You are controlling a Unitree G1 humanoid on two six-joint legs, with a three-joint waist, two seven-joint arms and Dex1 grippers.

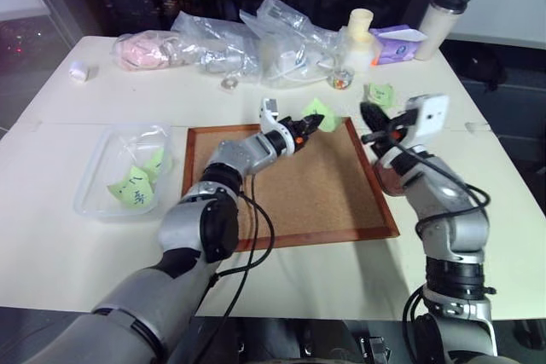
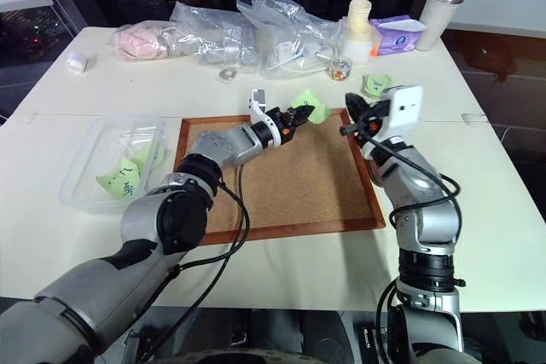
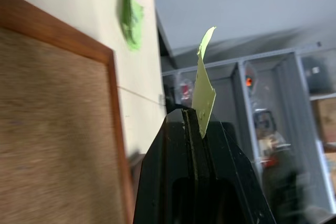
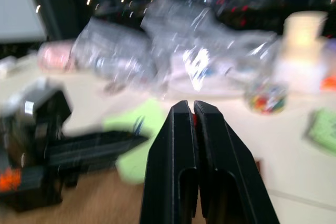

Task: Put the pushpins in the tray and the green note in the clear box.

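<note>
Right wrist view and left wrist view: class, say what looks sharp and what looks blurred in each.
Right wrist view: the right gripper is crisp, while the plastic bags, the glass jar and the left gripper are smeared. Left wrist view: the green note pinched in the fingers is sharp; the cork board and the shelves behind are soft.

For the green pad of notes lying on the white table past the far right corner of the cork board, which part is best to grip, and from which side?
Grip the green pad across two opposite edges, coming from above. It lies flat on the table, so only its edges offer a hold. The right gripper is nearest. Approach from the near side, since the small jar and bottle stand behind it.
</note>
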